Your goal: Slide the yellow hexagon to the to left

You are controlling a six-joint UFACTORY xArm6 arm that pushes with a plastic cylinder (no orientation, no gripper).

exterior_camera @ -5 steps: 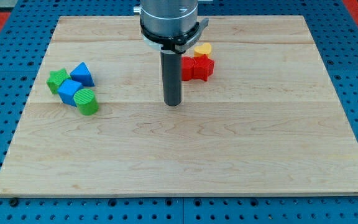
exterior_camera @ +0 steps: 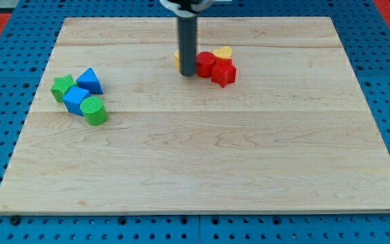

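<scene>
A yellow block, likely the hexagon point(exterior_camera: 177, 59), shows only as a sliver at the rod's left edge near the view's top centre; its shape is mostly hidden. My tip point(exterior_camera: 187, 74) rests on the board just below and to the right of it, touching or nearly touching the red round block point(exterior_camera: 206, 64). A red star-like block point(exterior_camera: 225, 73) lies to the right of that. A second yellow block point(exterior_camera: 223, 52) sits behind the red ones.
A cluster lies at the view's left: a green star point(exterior_camera: 62, 86), a blue triangle point(exterior_camera: 89, 80), a blue cube point(exterior_camera: 76, 99) and a green cylinder point(exterior_camera: 95, 110). The wooden board point(exterior_camera: 195, 169) sits on a blue pegboard.
My tip has moved toward the view's top, from the board's middle to beside the red blocks. The red blocks have shifted slightly and a yellow sliver now shows left of the rod.
</scene>
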